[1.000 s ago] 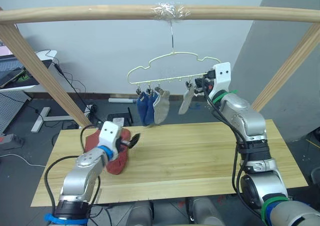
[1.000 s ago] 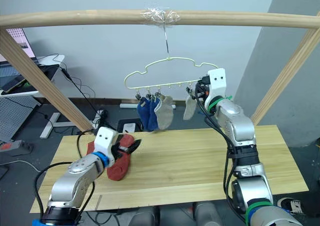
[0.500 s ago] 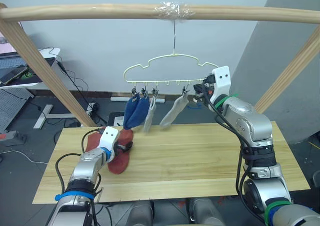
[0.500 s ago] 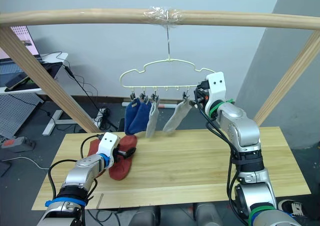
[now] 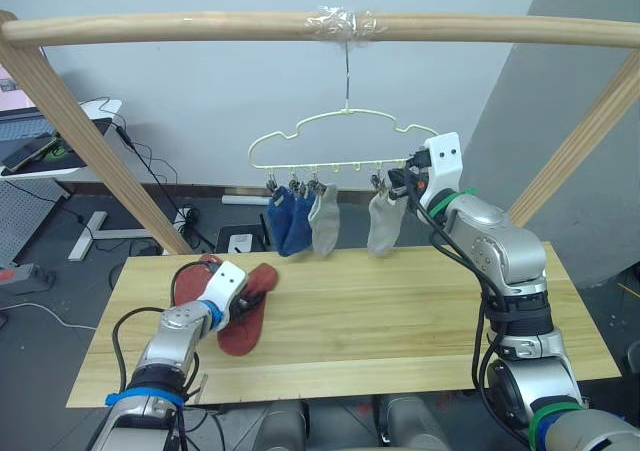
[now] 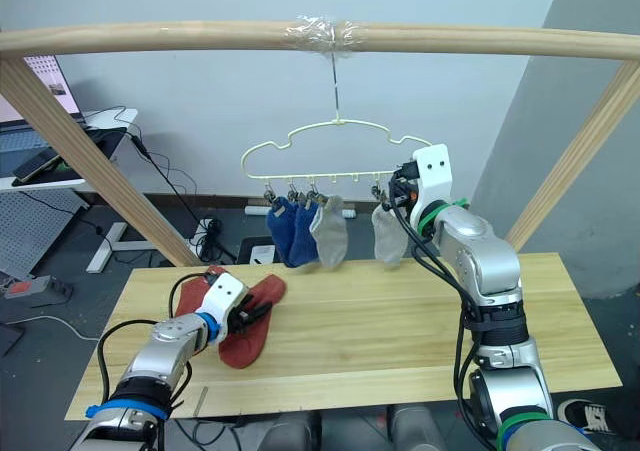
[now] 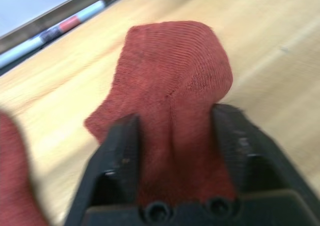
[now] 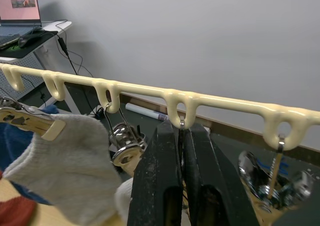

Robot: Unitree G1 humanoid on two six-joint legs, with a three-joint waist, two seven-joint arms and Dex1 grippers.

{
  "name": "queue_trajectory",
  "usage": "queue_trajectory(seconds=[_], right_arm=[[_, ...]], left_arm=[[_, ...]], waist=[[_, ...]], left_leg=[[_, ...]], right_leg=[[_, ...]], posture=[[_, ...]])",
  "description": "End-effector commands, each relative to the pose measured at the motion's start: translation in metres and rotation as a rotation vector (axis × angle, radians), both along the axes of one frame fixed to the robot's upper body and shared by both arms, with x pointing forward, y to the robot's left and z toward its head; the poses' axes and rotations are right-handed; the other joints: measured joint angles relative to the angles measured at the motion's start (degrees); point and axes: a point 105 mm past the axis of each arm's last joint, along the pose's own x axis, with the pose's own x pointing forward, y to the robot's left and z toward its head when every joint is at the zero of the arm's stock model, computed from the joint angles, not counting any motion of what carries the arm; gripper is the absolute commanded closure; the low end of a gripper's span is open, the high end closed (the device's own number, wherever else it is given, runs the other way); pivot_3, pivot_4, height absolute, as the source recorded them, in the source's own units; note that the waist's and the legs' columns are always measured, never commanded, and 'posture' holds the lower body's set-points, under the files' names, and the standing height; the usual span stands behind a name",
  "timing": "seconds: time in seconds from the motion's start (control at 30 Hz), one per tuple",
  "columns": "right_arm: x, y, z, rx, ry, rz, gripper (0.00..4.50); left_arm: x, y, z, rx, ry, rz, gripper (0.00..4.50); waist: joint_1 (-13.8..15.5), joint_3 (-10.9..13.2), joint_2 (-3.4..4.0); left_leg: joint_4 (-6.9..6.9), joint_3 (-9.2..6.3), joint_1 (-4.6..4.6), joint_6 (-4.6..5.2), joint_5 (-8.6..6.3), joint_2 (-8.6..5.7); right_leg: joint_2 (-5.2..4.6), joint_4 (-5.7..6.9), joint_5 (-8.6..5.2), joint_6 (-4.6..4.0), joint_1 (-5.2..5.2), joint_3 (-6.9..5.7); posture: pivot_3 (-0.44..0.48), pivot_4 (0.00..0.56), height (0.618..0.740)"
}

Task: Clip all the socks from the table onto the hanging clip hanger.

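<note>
The thin pale-yellow wire clip hanger (image 5: 345, 136) has small shiny silver metal clips (image 8: 126, 142). Two dark blue short socks (image 5: 289, 221) and two light grey short socks (image 5: 324, 221) hang from it. Two rust-red ribbed socks (image 5: 245, 311) lie on the pale wooden plank table (image 5: 400, 311). The left gripper (image 7: 172, 186) has black fingers. The round bar (image 5: 200, 26) above is light brown wood.

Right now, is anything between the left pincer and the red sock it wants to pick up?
No. The left pincer already has its two black fingers either side of a raised fold of the rust-red fabric sock on the pale wooden table, with nothing in the way. The second red sock lies beside it.
</note>
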Motion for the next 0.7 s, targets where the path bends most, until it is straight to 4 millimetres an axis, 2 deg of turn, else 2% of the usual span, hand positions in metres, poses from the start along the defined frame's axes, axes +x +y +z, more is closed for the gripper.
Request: queue_trajectory(seconds=[0.03,0.13,0.17,0.23,0.33,0.43,0.5,0.6,0.7], right_arm=[[0.0,0.0,0.007,0.003,-0.023,0.003,4.5],[0.001,-0.001,0.008,0.009,-0.02,0.002,4.5],[0.0,-0.001,0.007,0.029,0.001,0.003,4.5],[-0.002,0.0,0.005,0.065,0.047,0.01,4.5],[-0.008,0.003,0.002,0.105,0.133,0.043,4.5],[-0.013,0.002,0.001,0.128,0.199,0.06,4.5],[-0.016,0.002,0.002,0.147,0.233,0.065,4.5],[-0.018,0.0,0.004,0.187,0.275,0.055,4.5],[-0.019,-0.002,0.007,0.223,0.3,0.041,4.5]], left_arm=[[-0.016,-0.014,-0.011,-0.007,0.039,-0.057,3.33],[-0.023,-0.032,-0.005,-0.037,0.014,-0.144,4.21],[-0.023,-0.044,0.004,-0.077,-0.01,-0.168,4.44],[-0.023,-0.066,0.022,-0.141,-0.061,-0.21,4.49],[-0.026,-0.111,0.059,-0.265,-0.163,-0.298,4.49],[-0.028,-0.148,0.096,-0.4,-0.246,-0.328,4.49],[-0.03,-0.166,0.117,-0.49,-0.285,-0.331,4.49],[-0.03,-0.186,0.135,-0.558,-0.316,-0.341,4.49],[-0.025,-0.195,0.137,-0.564,-0.319,-0.343,4.49]], waist=[[0.0,0.0,0.01],[0.0,0.0,0.01],[0.0,0.0,0.01],[0.0,0.0,0.01],[0.3,0.0,0.0],[0.3,0.0,-0.02],[0.1,0.0,-0.01],[-0.1,-0.1,0.04],[-0.1,-0.2,0.14]], left_leg=[[0.0,0.0,0.0,0.0,0.0,0.0],[0.0,-0.01,-0.01,0.0,0.0,0.0],[0.0,0.0,-0.01,0.0,0.0,0.0],[0.0,-0.01,-0.07,0.0,0.0,0.0],[0.04,-0.05,-0.18,0.0,0.0,0.01],[0.07,-0.04,-0.2,0.0,0.0,-0.01],[0.05,-0.03,-0.19,0.0,0.0,-0.01],[0.05,-0.03,-0.18,0.0,0.0,0.0],[0.08,-0.03,-0.17,0.0,0.0,-0.01]], right_leg=[[0.0,0.01,0.0,0.0,0.0,0.0],[0.0,0.0,0.0,0.0,0.0,0.0],[0.0,-0.01,0.0,-0.01,0.0,0.0],[-0.01,-0.03,0.0,-0.01,-0.02,0.0],[-0.02,-0.04,0.01,0.0,-0.06,-0.03],[-0.04,-0.05,0.02,0.02,-0.07,-0.04],[-0.03,-0.05,0.02,0.02,-0.07,-0.02],[0.01,-0.04,0.02,0.03,-0.07,-0.02],[0.04,-0.03,0.02,0.03,-0.07,-0.03]], posture=[[-0.064,0.142,0.74],[-0.063,0.14,0.74],[-0.06,0.136,0.74],[-0.059,0.13,0.74],[-0.062,0.127,0.74],[-0.068,0.12,0.74],[-0.076,0.115,0.74],[-0.084,0.11,0.74],[-0.092,0.106,0.74]])
